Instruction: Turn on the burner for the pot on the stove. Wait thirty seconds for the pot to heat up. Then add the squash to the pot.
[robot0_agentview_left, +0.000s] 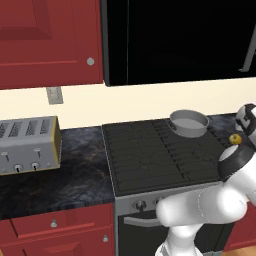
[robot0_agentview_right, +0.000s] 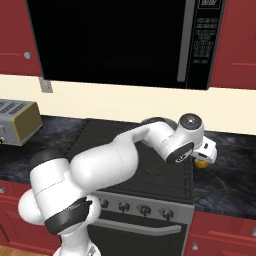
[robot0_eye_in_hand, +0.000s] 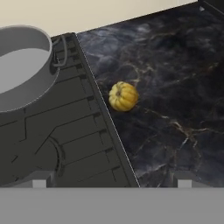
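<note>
Open tool above the stove's edge
Tool (robot0_eye_in_hand: 112, 183) fingers stood apart, empty; small ribbed yellow squash (robot0_eye_in_hand: 123, 96) lay on dark marbled surface (robot0_eye_in_hand: 175, 96) beside black stove (robot0_eye_in_hand: 65, 135); no writing legible.

Arm (robot0_agentview_right: 100, 170) raised from the base, bent at the elbow, reaching forward and right. Gripper (robot0_eye_in_hand: 111, 181) pointed downward, jaws spread wide, holding nothing, fingertips (robot0_eye_in_hand: 39, 181) just showing at the frame's bottom.

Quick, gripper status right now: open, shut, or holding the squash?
Gripper: jaws open, holding nothing. The squash lies on the counter beside the stove, ahead of the fingertips and apart from them.
</note>
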